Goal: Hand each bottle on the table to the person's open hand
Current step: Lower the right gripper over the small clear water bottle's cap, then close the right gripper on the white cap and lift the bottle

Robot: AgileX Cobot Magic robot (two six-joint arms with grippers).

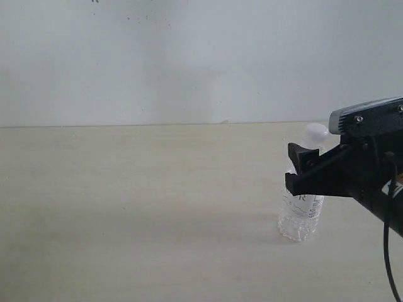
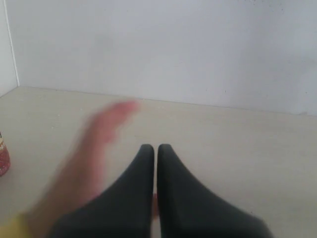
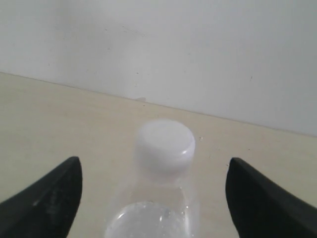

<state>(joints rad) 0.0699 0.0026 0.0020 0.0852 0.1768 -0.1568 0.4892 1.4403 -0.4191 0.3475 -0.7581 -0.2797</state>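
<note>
A small clear water bottle (image 1: 302,211) with a white cap (image 1: 315,133) stands upright on the pale beige table (image 1: 138,201), right of centre. My right gripper (image 1: 291,167) is open, one finger on each side of the bottle's upper part. In the right wrist view the bottle (image 3: 165,146) is centred between the spread fingertips (image 3: 59,191) of the right gripper (image 3: 153,161), not touching them. My left gripper (image 2: 154,148) is shut with nothing in it. Beside it is a blurred bare hand (image 2: 96,148). A red-labelled bottle (image 2: 3,157) shows at that view's edge.
A plain white wall (image 1: 189,56) runs along the far edge of the table. The left arm is out of the exterior view. The taller bluish bottle is out of view in all frames.
</note>
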